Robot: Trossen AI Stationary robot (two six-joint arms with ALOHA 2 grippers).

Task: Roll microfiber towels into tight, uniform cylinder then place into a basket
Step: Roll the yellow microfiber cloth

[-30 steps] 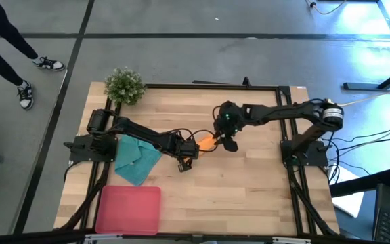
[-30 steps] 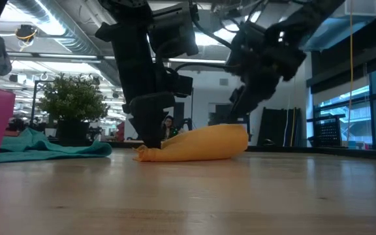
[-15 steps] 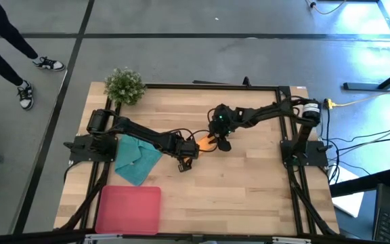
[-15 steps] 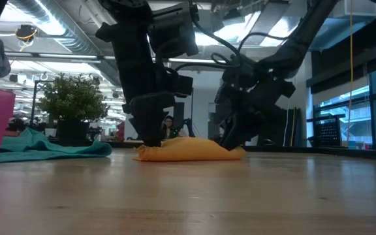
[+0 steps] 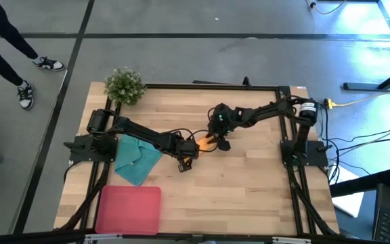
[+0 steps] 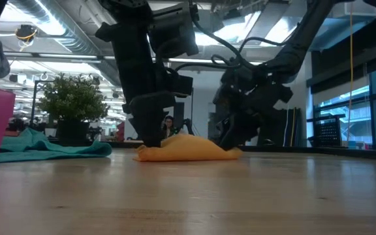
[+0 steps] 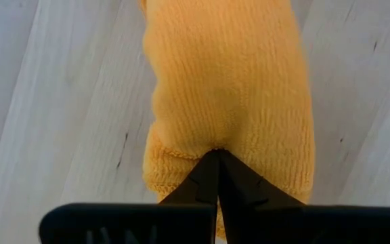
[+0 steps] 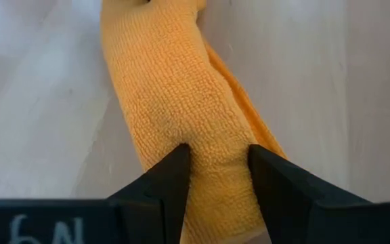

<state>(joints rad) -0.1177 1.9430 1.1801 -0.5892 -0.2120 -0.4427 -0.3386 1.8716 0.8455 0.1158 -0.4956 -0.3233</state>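
I am watching the orange towel (image 5: 206, 142) lying rolled on the table (image 5: 249, 183) just past centre, toward one o'clock in the overhead view. My left gripper (image 7: 217, 157) is pinching its nine o'clock end with the fingers fully together. My right gripper (image 8: 217, 157) is part open at the three o'clock end, its fingers (image 8: 160, 177) lowered onto the roll. The teal towel (image 5: 136, 158) is lying crumpled at nine o'clock, with the basket (image 5: 128, 209) sitting at seven o'clock and the potted plant (image 5: 124, 85) at eleven.
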